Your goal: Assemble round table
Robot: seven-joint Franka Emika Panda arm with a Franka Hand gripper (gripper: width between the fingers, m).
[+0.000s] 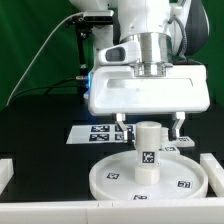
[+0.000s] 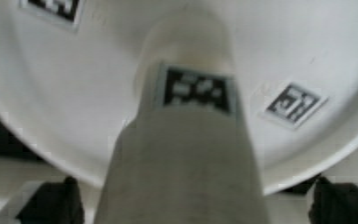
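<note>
The large rimmed round disc (image 1: 110, 178) lies flat on the black table at the front. The short cylindrical post (image 1: 148, 152) stands upright on its middle, with a tag on its side. My gripper (image 1: 150, 130) hangs straight above it, open, with one finger on each side of the post's top and a gap at each. In the wrist view the post (image 2: 190, 130) runs between the dark fingertips (image 2: 48, 203), over the disc (image 2: 87, 90), and my gripper (image 2: 194, 205) does not touch it. The cross-shaped base is partly in view behind the post, to its right.
The marker board (image 1: 92, 131) lies flat behind the disc. White border rails run along the exterior view's right (image 1: 212, 166), left (image 1: 5, 174) and front (image 1: 50, 214). A green backdrop stands behind the table.
</note>
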